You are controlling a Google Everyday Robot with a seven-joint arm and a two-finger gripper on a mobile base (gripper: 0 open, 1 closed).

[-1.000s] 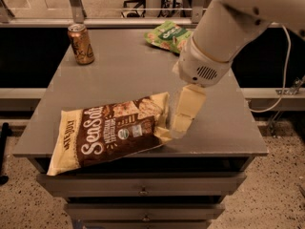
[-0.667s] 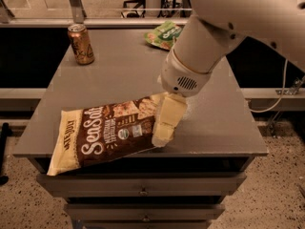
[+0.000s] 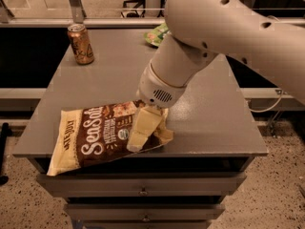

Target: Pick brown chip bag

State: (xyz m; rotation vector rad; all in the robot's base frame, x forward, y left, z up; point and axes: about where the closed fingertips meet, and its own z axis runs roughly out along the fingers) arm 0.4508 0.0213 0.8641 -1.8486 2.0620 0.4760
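The brown chip bag lies flat on the front left of the grey table, its pale yellow left end hanging a little over the front edge. It has a dark brown front with white "Sea Salt" script. My gripper comes down from the upper right and sits on the bag's right end, covering part of it. The bag's crinkled right edge pokes out beside the gripper.
A brown drink can stands at the table's back left corner. A green snack bag lies at the back, partly hidden by my arm. Drawers sit under the tabletop, with floor on both sides.
My gripper has moved left and down, from the bag's right edge onto its right end. The bag lies where it was.
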